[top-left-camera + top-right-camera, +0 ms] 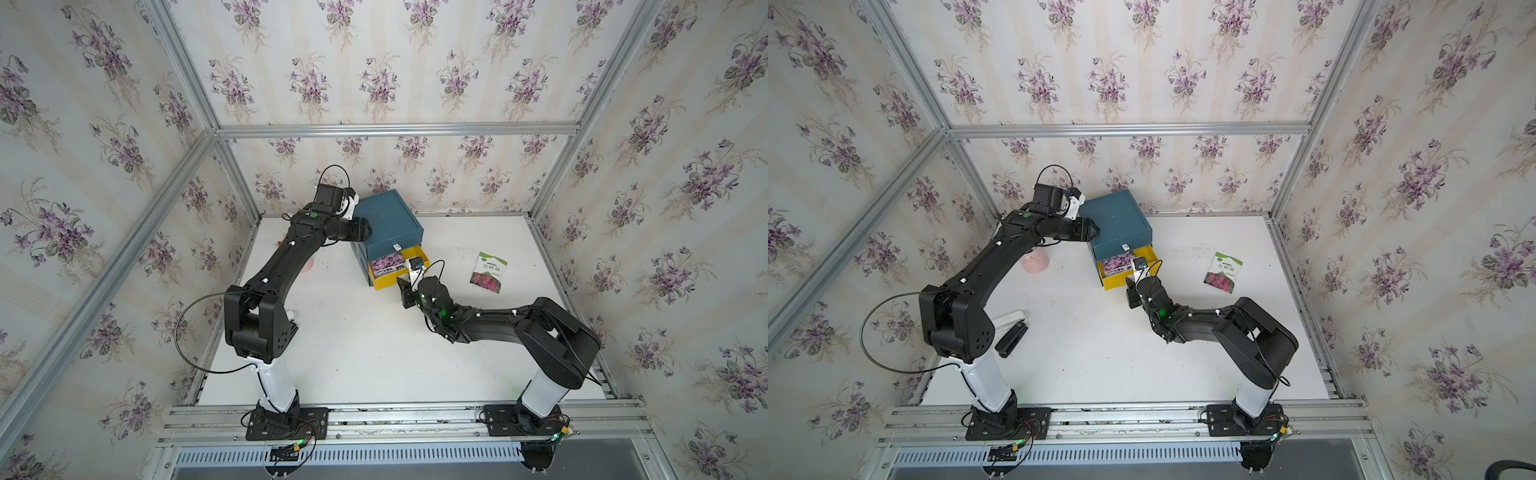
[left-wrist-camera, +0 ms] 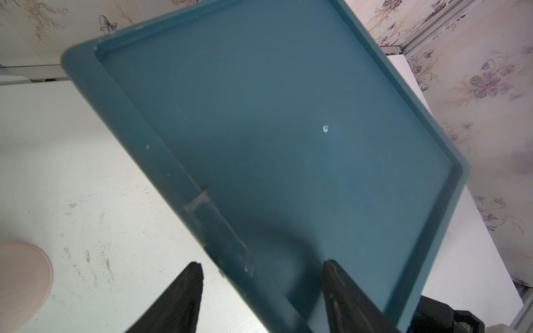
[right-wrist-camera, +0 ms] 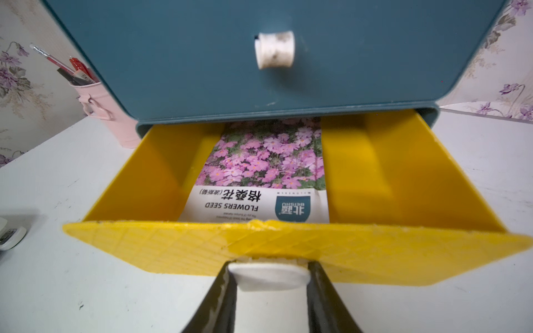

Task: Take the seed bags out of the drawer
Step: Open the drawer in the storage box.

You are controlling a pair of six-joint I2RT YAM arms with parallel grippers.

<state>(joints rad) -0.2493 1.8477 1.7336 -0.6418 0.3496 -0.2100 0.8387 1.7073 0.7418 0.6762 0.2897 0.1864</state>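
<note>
White tabletop (image 1: 357, 357), glossy flat seed bag (image 3: 259, 173), ribbed yellow drawer (image 3: 375, 173)

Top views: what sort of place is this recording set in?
Most likely a staged robot test cell, not a real room: an aluminium frame lined with floral wallpaper encloses a white table. Two arms are bolted to a rail at its front edge, working at a small blue drawer unit.

The white worktop (image 1: 374, 353) carried a blue drawer cabinet (image 1: 386, 222) near its back edge. A white-green seed packet (image 1: 489, 272) lay flat well to one side, a pink pail (image 1: 1035, 261) sat opposite, and a black stapler (image 1: 1012, 338) lay nearer the front.
</note>
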